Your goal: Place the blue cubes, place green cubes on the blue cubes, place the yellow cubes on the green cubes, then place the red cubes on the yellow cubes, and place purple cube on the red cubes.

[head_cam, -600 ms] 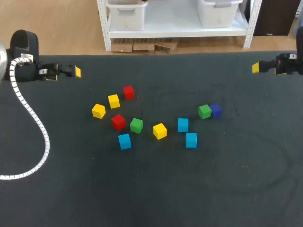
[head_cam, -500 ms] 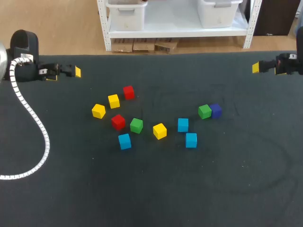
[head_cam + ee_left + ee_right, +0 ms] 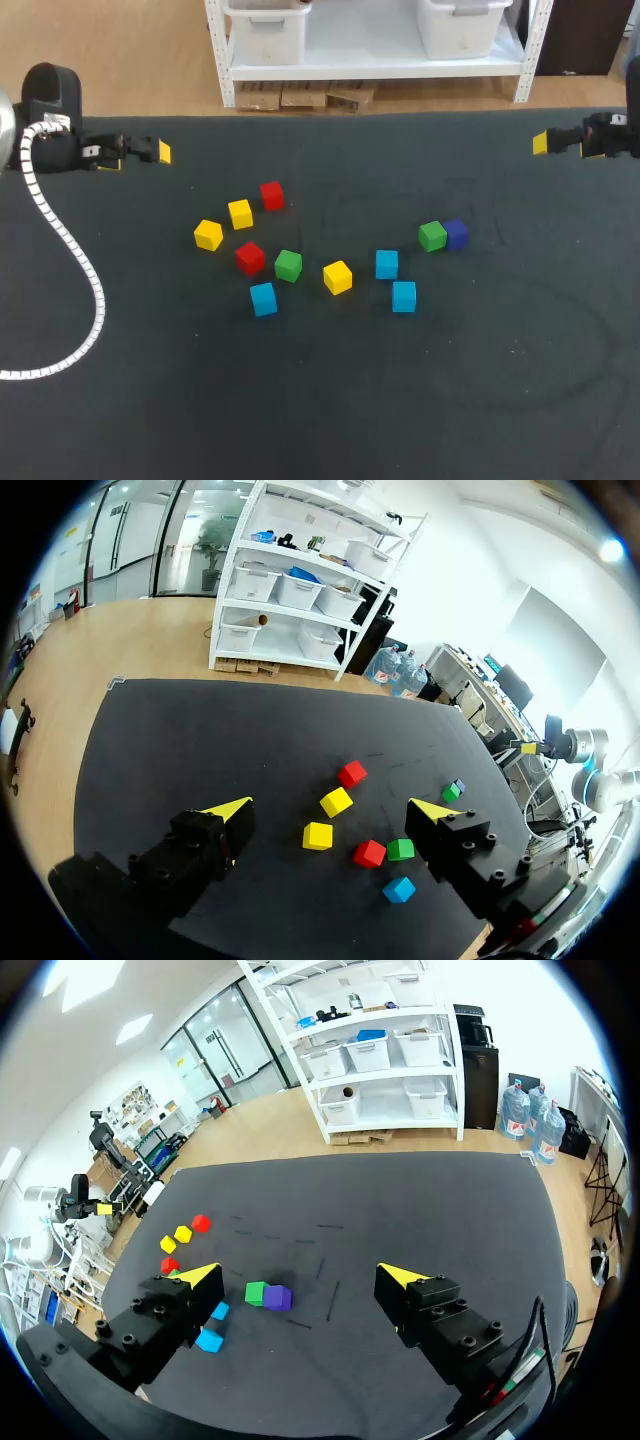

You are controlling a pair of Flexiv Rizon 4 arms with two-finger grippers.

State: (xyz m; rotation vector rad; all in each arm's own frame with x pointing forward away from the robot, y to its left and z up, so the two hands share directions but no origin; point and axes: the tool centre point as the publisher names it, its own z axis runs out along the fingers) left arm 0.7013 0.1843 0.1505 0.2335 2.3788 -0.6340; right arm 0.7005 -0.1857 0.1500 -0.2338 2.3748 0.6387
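Eleven cubes lie loose on the black table (image 3: pixel 480 380), none stacked. On the left are a red cube (image 3: pixel 271 195), two yellow cubes (image 3: pixel 240 214) (image 3: pixel 208 235), a second red cube (image 3: pixel 249 258), a green cube (image 3: pixel 288 265) and a blue cube (image 3: pixel 263 299). A third yellow cube (image 3: pixel 338 277) lies mid-table beside two blue cubes (image 3: pixel 387 264) (image 3: pixel 404 296). A green cube (image 3: pixel 432 236) touches the purple cube (image 3: pixel 456 234). My left gripper (image 3: pixel 330 808) hovers open at the far left, well away from the cubes. My right gripper (image 3: pixel 300 1275) hovers open at the far right.
A white ribbed cable (image 3: pixel 70 260) trails from my left arm (image 3: pixel 50 120) across the table's left part down to its front left. The table's back edge (image 3: pixel 380 112) runs just behind both grippers.
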